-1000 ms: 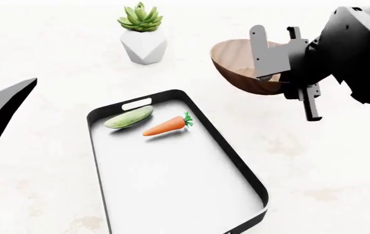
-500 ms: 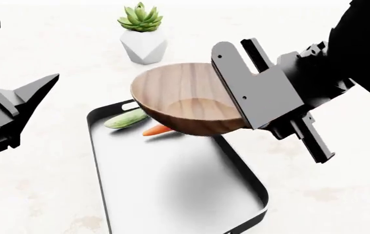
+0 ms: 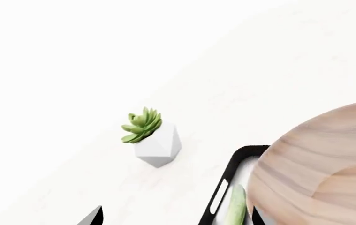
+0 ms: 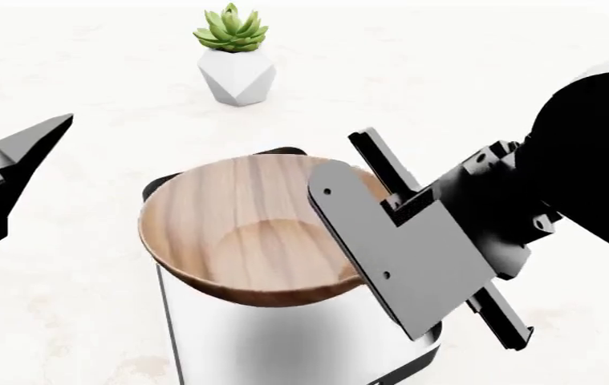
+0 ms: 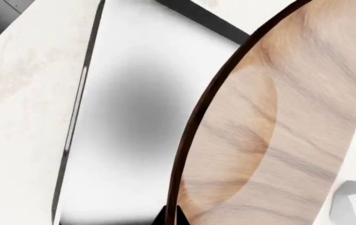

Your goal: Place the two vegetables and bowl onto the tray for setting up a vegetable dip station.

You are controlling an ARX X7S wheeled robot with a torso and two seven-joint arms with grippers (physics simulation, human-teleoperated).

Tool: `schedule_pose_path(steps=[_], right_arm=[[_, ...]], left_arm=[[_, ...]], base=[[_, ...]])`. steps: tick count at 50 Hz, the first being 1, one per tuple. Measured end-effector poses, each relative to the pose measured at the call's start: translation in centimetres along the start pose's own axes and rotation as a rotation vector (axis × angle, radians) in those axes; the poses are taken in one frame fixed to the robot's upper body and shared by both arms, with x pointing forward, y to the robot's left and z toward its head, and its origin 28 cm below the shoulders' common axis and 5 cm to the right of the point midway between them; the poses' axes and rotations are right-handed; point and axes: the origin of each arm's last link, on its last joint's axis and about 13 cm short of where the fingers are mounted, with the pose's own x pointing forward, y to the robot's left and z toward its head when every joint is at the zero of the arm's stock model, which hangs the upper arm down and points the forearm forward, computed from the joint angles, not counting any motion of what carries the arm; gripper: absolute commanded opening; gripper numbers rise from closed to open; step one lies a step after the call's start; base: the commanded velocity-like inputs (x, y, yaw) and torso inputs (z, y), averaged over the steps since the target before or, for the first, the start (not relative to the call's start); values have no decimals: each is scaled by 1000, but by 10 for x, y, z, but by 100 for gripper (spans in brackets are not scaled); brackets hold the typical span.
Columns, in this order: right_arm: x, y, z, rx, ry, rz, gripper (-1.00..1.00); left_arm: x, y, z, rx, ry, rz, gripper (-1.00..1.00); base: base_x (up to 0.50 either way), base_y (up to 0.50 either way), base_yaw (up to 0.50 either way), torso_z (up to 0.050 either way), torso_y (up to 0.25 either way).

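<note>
Within the last second the right gripper (image 4: 352,241), fingers clamped on its rim, had carried the wooden bowl (image 4: 245,233) from beside the tray (image 4: 165,309) to above it, hiding the cucumber (image 3: 236,209); only lowering remained. The left gripper's fingers couldn't be judged.

Wooden bowl (image 4: 245,241) held tilted above black-rimmed white tray (image 4: 282,345), hiding carrot; light-green cucumber (image 3: 237,212) lying near handle slot.
</note>
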Motion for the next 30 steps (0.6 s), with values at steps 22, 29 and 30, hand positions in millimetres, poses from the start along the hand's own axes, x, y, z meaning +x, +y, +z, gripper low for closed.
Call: schedule_pose_path(steps=[22,29,30], right_arm=[[0,13,9,-50,-10,30,-100],[-1,15,10,-53,1,32,-100],[-1,16,10,-52,3,33,-100]], left_arm=[[-3,-1,0,-1,1,11,100],[-3,-1,-1,-4,1,12,100],[-3,-1,-1,-4,1,11,100]], base=[[0,0,0,0,0],[0,0,0,0,0],[0,0,0,0,0]])
